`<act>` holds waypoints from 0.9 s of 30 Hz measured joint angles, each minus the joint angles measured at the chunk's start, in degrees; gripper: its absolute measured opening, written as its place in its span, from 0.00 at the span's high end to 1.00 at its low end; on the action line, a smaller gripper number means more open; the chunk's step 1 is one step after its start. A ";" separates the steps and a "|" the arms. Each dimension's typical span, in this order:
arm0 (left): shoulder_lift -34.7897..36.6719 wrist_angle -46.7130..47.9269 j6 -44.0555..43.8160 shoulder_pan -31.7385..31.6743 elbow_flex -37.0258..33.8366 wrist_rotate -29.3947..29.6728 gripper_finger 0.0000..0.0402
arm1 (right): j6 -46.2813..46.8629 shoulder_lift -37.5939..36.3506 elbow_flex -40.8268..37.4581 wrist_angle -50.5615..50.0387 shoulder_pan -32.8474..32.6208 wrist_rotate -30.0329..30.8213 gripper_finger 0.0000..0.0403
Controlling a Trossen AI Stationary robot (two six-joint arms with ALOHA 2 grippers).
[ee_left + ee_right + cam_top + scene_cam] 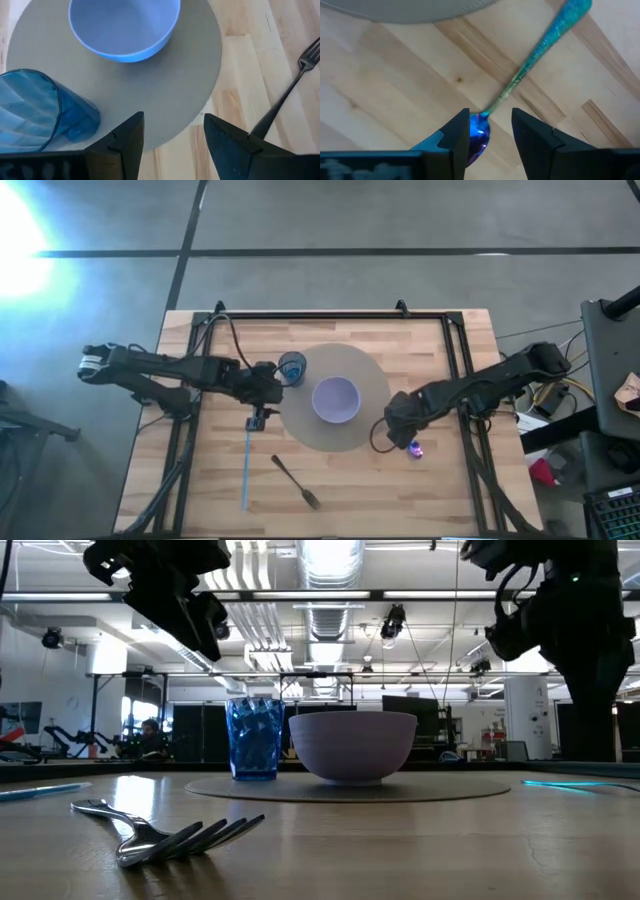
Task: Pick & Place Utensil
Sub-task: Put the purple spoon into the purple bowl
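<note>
My right gripper (490,132) hung low over the bare wood just off the right edge of the round grey placemat (335,399), fingers parted, and between them sat the bowl of the iridescent blue-green metal spoon (530,62), flat on the light wooden butcher-block table (440,500). Nothing clamped there; the spoon's bowl lay just beside one finger, and whether it touched I could not tell. The handle ran away from me across the planks, its far tip bright turquoise. From above, that spoon showed only as a small purple-blue glint beside my right gripper (410,442). Over on the other side, my left gripper (174,145) sat above the mat's left rim, fingers spread and holding nothing. Past them stood the ribbed translucent blue plastic cup (37,112), upright on the mat, and farther in, the pale lavender round bowl (125,25) near the mat's centre, the two near each other but apart. A dark metal fork (296,481) lay diagonally on the wood near the table's front edge, tines toward that edge, clear of the mat. Left of it, a thin light-blue straight stick (246,470) lay on the wood below my left gripper, running toward the front edge.
</note>
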State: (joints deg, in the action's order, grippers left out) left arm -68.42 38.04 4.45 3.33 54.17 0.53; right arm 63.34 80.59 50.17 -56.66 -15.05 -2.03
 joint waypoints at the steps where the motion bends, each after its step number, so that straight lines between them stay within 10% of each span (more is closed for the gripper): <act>1: 0.00 0.06 0.00 0.00 -0.14 0.00 0.51 | 0.42 0.14 -0.45 -0.01 0.00 -0.01 0.63; 27: 0.00 -0.61 -0.09 0.00 -0.22 0.14 0.51 | 6.71 8.71 -5.81 6.25 0.04 0.18 0.64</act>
State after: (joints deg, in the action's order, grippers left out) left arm -68.42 37.43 4.36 3.33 53.95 0.67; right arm 70.05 89.30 44.36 -50.41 -15.00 -1.85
